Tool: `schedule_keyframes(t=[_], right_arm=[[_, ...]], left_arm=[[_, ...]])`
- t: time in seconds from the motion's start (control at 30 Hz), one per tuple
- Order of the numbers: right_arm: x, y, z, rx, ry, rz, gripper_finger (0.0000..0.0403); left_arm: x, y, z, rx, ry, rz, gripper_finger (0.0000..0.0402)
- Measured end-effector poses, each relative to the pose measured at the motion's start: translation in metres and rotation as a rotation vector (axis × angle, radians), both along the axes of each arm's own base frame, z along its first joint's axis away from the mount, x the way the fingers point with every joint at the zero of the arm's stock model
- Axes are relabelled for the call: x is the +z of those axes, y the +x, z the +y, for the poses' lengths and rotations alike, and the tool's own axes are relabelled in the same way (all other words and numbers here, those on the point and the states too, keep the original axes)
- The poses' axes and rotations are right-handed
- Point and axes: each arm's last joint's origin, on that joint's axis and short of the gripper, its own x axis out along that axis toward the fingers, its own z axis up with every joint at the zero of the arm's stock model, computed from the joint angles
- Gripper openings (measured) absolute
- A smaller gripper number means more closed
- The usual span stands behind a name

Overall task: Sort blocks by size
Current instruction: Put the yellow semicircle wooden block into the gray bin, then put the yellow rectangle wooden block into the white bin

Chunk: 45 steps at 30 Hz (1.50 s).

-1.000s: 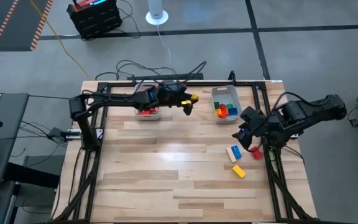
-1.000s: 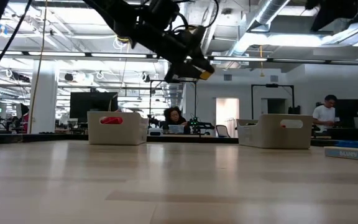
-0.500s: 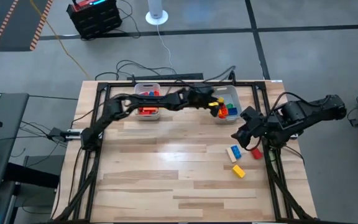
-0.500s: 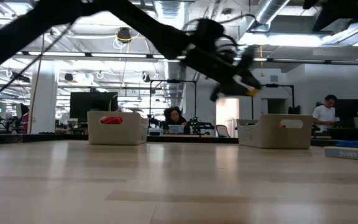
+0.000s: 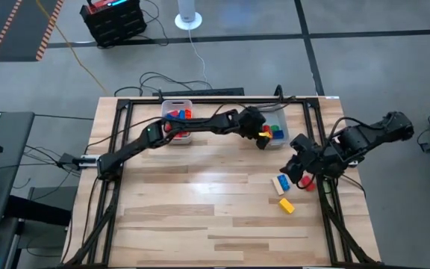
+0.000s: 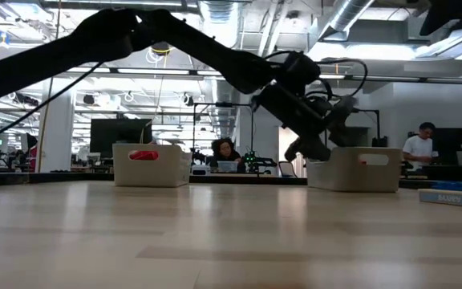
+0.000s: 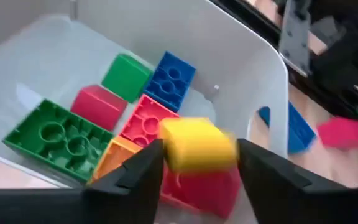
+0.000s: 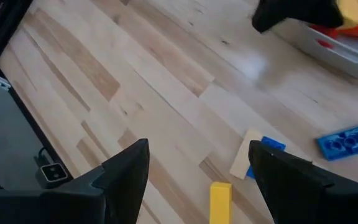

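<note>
My left gripper hangs over the right clear bin at the table's far side, fingers spread. A blurred yellow block sits between them, above the bin's green, red and blue blocks. The low view shows this gripper just above the bin's rim. My right gripper stands open over the table's right side, holding nothing. A loose yellow block, a blue and tan pair and a blue plate lie on the table below it. My left gripper has the yellow block's two opposite sides beside its fingers, which slant down into the bin from the table's left. The block shows blurred and clear of the blocks below. Whether the fingers touch it, I cannot tell.
The left clear bin at the far side holds red and blue blocks. A red block lies by the right rail. The wooden top's middle and near part are bare. People sit and stand in the room behind.
My left gripper has swept from beside the left bin toward the table's right edge and down, carrying the yellow block over the right bin. The arm has stretched out across the far side.
</note>
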Motion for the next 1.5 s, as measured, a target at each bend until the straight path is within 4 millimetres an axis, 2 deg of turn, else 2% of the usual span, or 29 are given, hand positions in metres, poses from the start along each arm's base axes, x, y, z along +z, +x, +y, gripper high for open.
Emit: schedule_keyframes(t=[0.17, 0.33, 0.47, 0.6, 0.7, 0.87, 0.97, 1.07, 1.3, 1.5], right_arm=[[-0.002, -0.003, 0.008, 0.065, 0.027, 0.042, 0.0301], [-0.012, 0.0, 0.016, 0.113, 0.028, 0.165, 0.0301], [-0.021, 0.009, 0.016, 0.088, 0.005, 0.246, 0.0301], [-0.032, 0.025, 0.018, 0.086, 0.048, 0.339, 0.0301], [-0.044, 0.039, 0.024, 0.121, 0.066, 0.409, 0.0301], [-0.068, 0.054, 0.038, 0.183, 0.094, 0.486, 0.0301], [-0.086, 0.056, 0.046, 0.182, 0.15, 0.472, 0.0301], [-0.105, 0.047, 0.051, 0.141, 0.166, 0.514, 0.0301], [-0.139, 0.029, 0.055, 0.143, 0.144, 0.622, 0.0303], [-0.164, 0.028, 0.053, 0.162, 0.234, 0.608, 0.0314]], left_arm=[[0.024, -0.013, 0.007, -0.117, -0.009, 0.026, 0.0236], [0.077, -0.035, 0.002, -0.141, 0.16, 0.079, 0.023], [0.116, -0.051, -0.014, -0.206, 0.306, 0.1, 0.0211], [0.139, -0.065, -0.039, -0.308, 0.366, 0.145, 0.0196], [0.14, -0.074, -0.054, -0.397, 0.389, 0.235, 0.0188], [0.11, -0.086, -0.072, -0.539, 0.31, 0.362, 0.0176], [0.095, -0.1, -0.081, -0.563, 0.266, 0.386, 0.017], [0.09, -0.121, -0.092, -0.551, 0.257, 0.357, 0.0165], [0.103, -0.193, -0.108, -0.393, 0.29, 0.257, 0.0156], [0.128, -0.25, -0.115, -0.228, 0.261, 0.19, 0.0155]])
